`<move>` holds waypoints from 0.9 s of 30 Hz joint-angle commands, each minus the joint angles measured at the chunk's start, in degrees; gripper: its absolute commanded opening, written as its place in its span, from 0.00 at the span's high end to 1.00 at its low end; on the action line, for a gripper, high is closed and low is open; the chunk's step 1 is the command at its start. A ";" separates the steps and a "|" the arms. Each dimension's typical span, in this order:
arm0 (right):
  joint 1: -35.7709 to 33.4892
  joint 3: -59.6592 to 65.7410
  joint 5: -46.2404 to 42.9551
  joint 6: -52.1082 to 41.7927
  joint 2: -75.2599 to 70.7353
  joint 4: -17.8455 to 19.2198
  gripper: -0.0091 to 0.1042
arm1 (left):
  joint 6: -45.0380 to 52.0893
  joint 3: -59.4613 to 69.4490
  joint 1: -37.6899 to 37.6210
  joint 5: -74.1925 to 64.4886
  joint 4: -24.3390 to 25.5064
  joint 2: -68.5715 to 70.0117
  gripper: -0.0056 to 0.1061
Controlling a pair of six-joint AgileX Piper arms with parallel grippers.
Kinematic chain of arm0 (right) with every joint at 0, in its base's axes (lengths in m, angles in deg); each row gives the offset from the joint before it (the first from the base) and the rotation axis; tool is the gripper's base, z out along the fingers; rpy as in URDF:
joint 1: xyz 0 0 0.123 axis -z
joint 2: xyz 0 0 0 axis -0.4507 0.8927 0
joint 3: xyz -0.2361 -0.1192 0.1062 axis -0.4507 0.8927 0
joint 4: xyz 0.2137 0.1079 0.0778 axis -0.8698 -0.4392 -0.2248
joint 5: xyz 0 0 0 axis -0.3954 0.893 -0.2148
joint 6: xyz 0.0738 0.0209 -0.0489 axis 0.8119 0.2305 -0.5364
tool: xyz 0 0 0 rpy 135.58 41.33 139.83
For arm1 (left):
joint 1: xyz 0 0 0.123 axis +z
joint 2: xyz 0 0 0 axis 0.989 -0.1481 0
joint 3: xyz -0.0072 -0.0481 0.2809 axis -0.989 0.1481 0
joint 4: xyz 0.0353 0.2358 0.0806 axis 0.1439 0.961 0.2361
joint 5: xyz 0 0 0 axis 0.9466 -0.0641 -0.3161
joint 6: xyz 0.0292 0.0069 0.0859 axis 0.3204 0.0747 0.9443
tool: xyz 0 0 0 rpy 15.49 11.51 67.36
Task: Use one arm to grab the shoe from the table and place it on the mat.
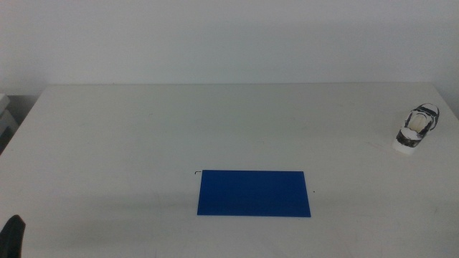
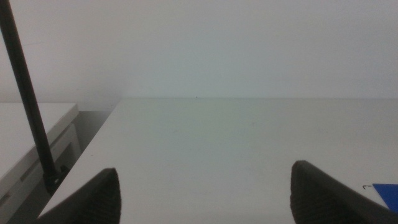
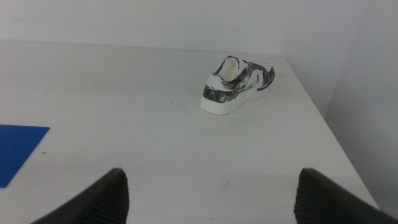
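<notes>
The small white shoe [image 1: 416,127] with black-grey panels stands upright on the white table [image 1: 215,129] near its right edge; it also shows in the right wrist view [image 3: 238,84]. The deep blue mat [image 1: 254,193] lies flat near the table's front middle, far to the left of the shoe. My right gripper [image 3: 211,199] is open and empty, well short of the shoe, and is out of the middle view. My left gripper [image 2: 208,199] is open and empty at the table's front left; only a dark tip [image 1: 13,235] shows in the middle view.
A white cabinet [image 2: 31,137] and a thin black rod [image 2: 28,99] stand beyond the table's left edge. The table's right edge [image 3: 323,118] runs close by the shoe. A mat corner [image 2: 385,190] shows in the left wrist view, and the mat's edge [image 3: 15,149] in the right.
</notes>
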 commanded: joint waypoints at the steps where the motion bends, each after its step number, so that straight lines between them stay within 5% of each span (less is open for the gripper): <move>1: 0.16 -3.83 -4.26 -0.27 1.13 -0.02 0.27 | -0.70 0.29 -0.29 4.67 -0.74 0.40 0.11; 17: 0.16 -35.66 -3.85 0.02 34.97 0.48 0.27 | -0.70 0.29 -0.29 4.67 -0.74 0.40 0.11; 27: 0.16 -68.71 17.75 15.94 60.01 0.50 0.27 | -0.70 0.29 -0.29 4.67 -0.74 0.40 0.11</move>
